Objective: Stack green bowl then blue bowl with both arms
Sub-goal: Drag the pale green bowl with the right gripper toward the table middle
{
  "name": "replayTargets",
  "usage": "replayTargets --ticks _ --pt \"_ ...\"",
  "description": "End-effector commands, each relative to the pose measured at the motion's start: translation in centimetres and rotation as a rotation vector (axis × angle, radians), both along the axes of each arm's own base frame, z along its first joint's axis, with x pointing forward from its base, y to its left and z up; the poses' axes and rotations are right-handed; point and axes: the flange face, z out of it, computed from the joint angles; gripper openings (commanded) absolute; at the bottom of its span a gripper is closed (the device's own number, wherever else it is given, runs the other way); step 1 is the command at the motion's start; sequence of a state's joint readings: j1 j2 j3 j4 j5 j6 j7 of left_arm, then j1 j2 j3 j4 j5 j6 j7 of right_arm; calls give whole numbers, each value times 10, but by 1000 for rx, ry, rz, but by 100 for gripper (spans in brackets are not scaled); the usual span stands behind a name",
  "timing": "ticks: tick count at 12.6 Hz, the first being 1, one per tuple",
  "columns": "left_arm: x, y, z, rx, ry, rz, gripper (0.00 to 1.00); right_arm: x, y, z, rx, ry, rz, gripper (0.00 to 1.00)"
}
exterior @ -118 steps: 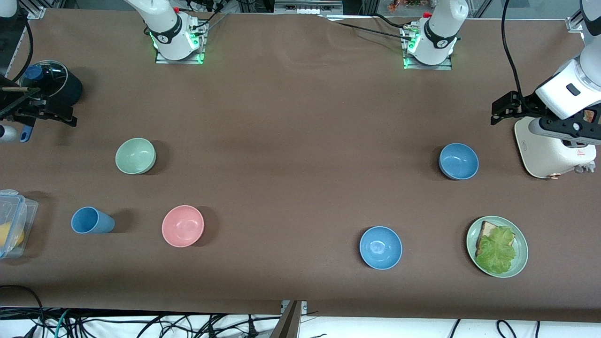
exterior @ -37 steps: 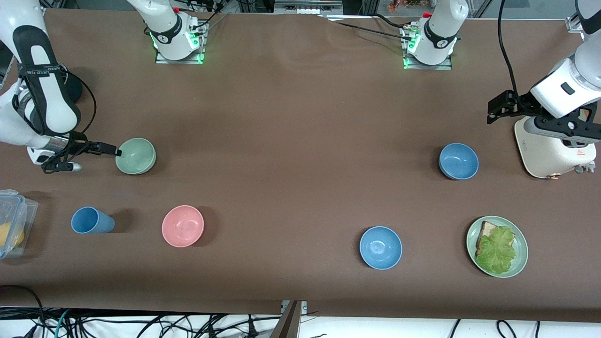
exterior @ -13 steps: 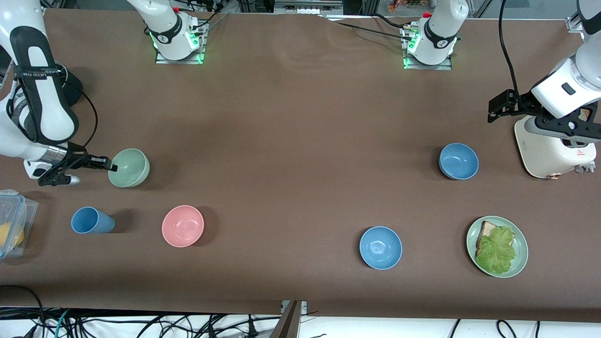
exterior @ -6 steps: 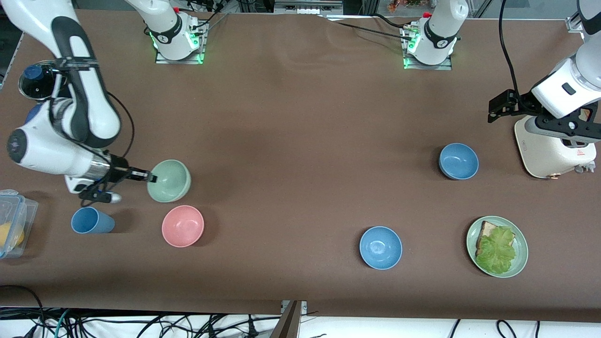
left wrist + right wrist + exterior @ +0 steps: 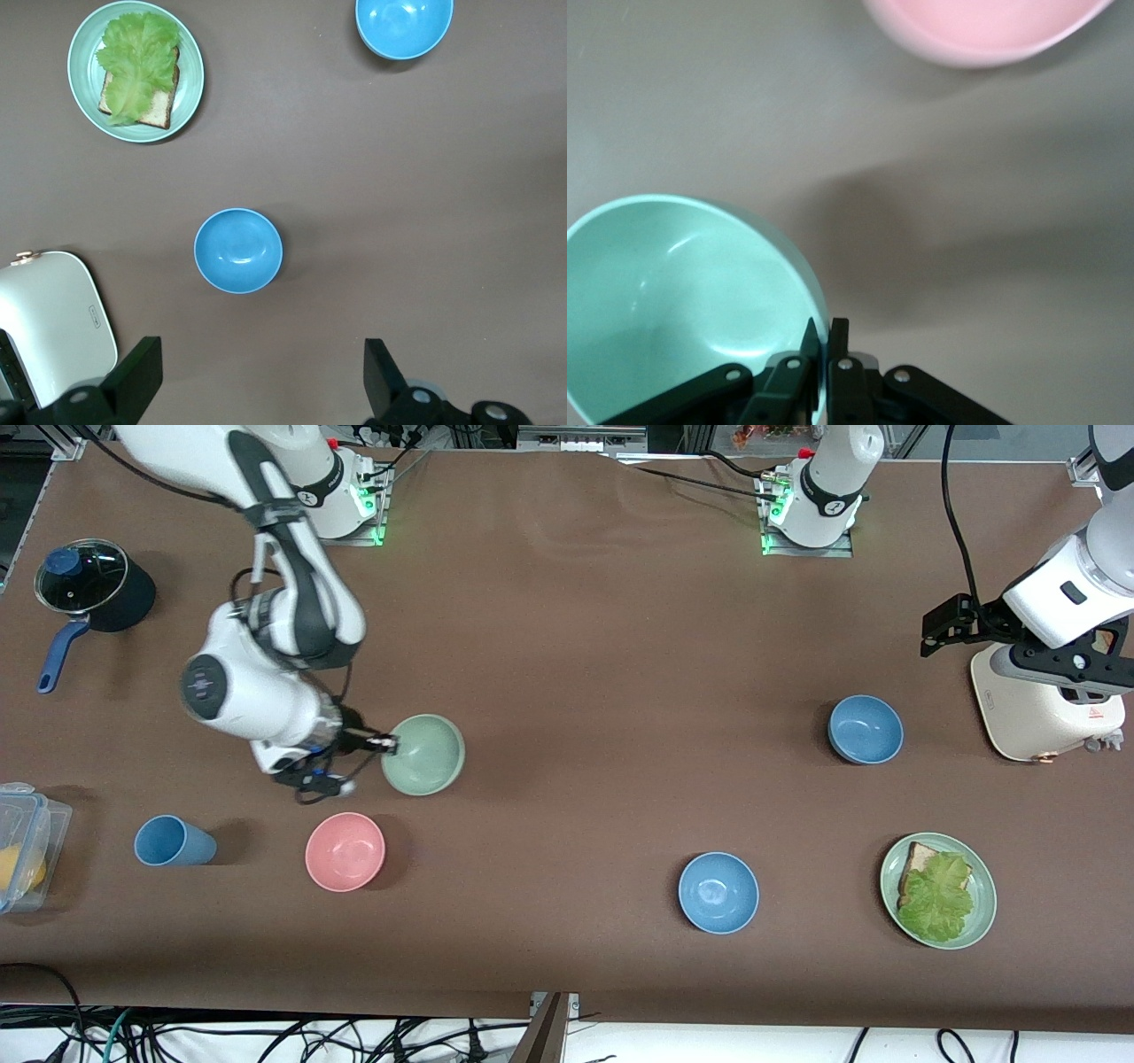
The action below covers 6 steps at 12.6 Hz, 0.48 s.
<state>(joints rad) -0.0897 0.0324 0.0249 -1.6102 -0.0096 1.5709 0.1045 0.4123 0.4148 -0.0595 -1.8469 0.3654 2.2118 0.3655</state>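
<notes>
The right pincer [image 5: 386, 745] grips the rim of the pale, matte green bowl [image 5: 425, 755] above the desk [image 5: 585, 646]; the left pincer [image 5: 941, 631] waits, spread wide.

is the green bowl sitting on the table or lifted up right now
Lifted. The right pincer is shut on the green bowl's rim, and the right wrist view shows its shadow cast apart on the table below.

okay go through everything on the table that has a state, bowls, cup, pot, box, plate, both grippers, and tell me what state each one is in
green bowl: lifted, pinched by its rim.
right gripper: shut on the bowl's rim.
left gripper: open, empty, waiting.
blue bowl: upright, empty.
sky-blue bowl: upright, empty.
pink bowl: upright, empty.
blue cup: on its side.
pot: lidded.
green plate: holds bread and lettuce.
</notes>
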Motion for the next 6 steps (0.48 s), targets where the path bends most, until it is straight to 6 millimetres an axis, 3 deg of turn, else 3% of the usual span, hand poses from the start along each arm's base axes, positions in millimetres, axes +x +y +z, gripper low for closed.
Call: replayTargets --ticks 1,6 --pt "-4 1 6 0 0 5 100 -12 67 -7 -33 6 -5 0" --pt "-4 1 6 0 0 5 100 -48 178 -18 -44 19 -2 0"
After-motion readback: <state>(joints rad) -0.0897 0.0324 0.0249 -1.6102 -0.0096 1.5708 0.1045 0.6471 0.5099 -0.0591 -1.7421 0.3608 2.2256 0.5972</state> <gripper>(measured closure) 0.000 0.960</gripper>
